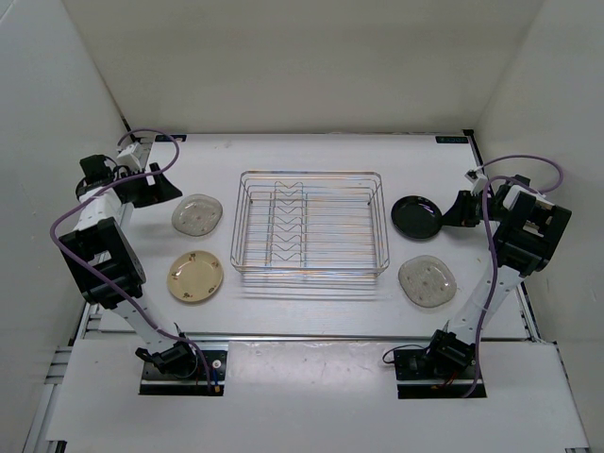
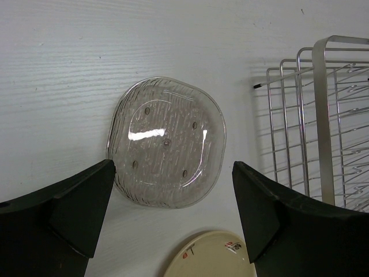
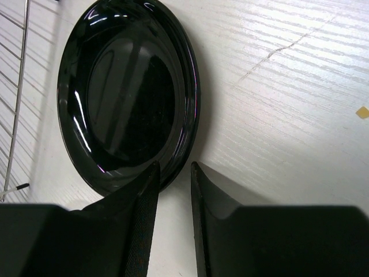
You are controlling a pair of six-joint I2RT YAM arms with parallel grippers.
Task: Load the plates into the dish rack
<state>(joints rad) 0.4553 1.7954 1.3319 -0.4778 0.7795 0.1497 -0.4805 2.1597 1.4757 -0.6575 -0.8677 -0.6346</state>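
While dish rack (image 1: 311, 174) holds nothing, all four plates (image 1: 195, 276) lie on table (image 1: 311, 151). Left fingers (image 2: 75, 202) wide, translucent plate (image 2: 167, 141) ahead; right fingers (image 3: 242, 231) narrow at black plate (image 3: 127, 86) rim, grip unclear.

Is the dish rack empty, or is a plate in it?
Empty. The dish rack holds only its wire prongs. The black plate, cream plate and two clear plates lie flat on the table outside it.

I count plates, four: black plate (image 1: 416, 216), one; cream plate (image 1: 195, 276), one; translucent plates, two, namely left translucent plate (image 1: 197, 214) and right translucent plate (image 1: 427, 280). Dish rack (image 1: 311, 226), one.
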